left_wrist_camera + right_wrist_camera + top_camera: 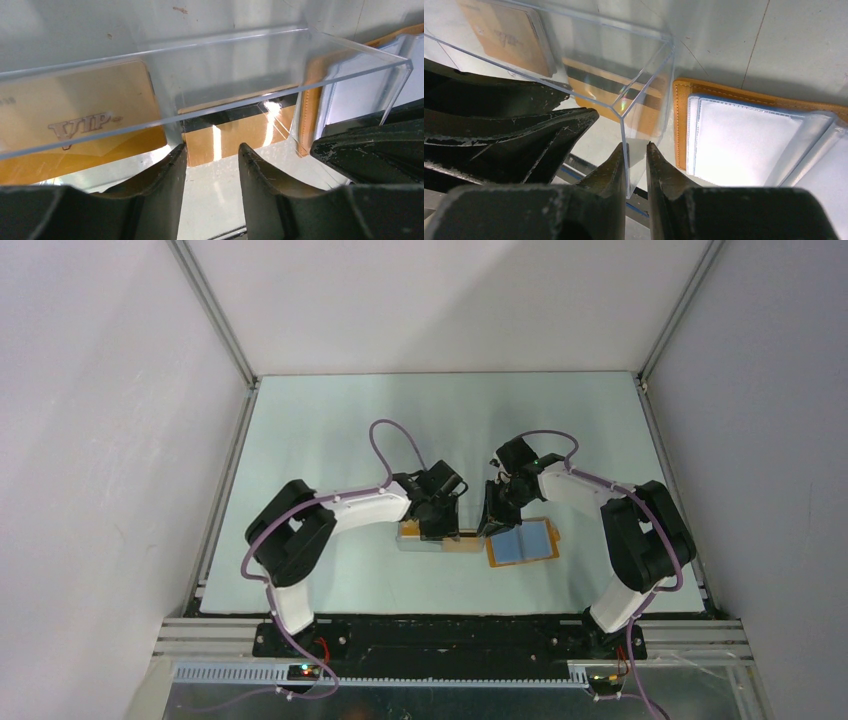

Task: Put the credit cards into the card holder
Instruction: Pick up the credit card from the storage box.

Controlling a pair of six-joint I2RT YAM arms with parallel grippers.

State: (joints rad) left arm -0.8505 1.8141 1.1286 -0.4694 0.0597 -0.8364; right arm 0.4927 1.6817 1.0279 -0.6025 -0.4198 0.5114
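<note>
A clear plastic box [415,538] lies left of the open orange-tan card holder [522,543], which shows its blue-grey pockets [744,140]. Two golden cards lie under or in the box: one printed "VIP" [80,117] and one with a dark stripe [235,132]; both also show in the right wrist view, the VIP card [506,37] and the striped card [594,90]. My left gripper [212,152] is open and empty, its tips just short of the striped card's near edge. My right gripper [636,152] is closed on the box's end wall [644,95], next to the card holder [681,115].
The two grippers [440,512] [495,512] sit close together above the box; the right gripper's dark fingers [370,145] show at the right of the left wrist view. Grey walls and metal rails [215,490] border the pale table.
</note>
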